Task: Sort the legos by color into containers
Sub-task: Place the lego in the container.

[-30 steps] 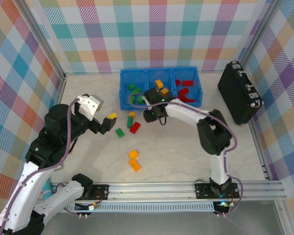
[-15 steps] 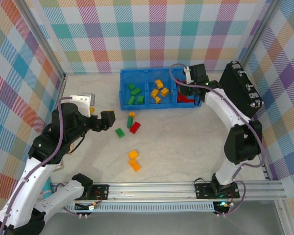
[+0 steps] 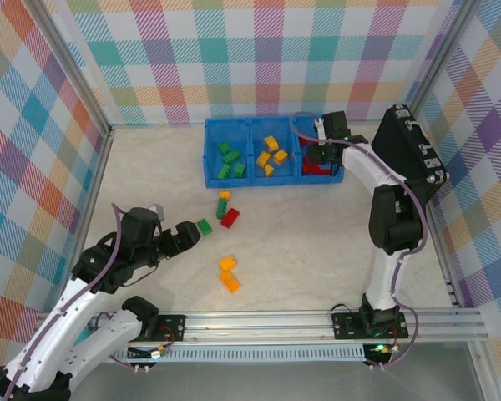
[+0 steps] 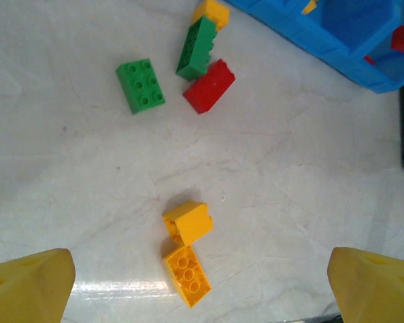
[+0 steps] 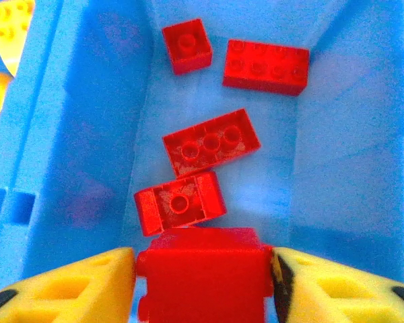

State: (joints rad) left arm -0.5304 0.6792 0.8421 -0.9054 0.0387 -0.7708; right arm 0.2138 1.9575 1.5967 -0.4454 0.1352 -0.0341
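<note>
The right fingers [image 5: 60, 286] were parked low over the rightmost compartment [image 5: 74, 101] of the blue tray [image 3: 207, 159], up right of centre in the top view. That made sense, since that bin was where the reds went: four red legos [image 5: 211, 141] already lay on its floor. A red brick [image 5: 202, 282] sat snug between those fingers at the bottom of the wrist view, but honestly I couldn't tell if it was clamped or just being let go. My guess was a drop-off. The greens [image 3: 228, 160] filled the left bin and the yellow-orange ones [image 3: 271, 153] the middle. Over at lower left, the left fingers [image 4: 30, 282] were spread wide with nothing between them, looking down on the leftovers on the worktop [image 3: 317, 242]. These were a green brick [image 4: 141, 85], a darker green one [image 4: 197, 47] touching a loose red brick [image 4: 209, 86], a yellow one [image 4: 212, 10] at the top edge, and two orange bricks [image 4: 187, 222] butted together lower down. It looked lined up to grab one of those next.
</note>
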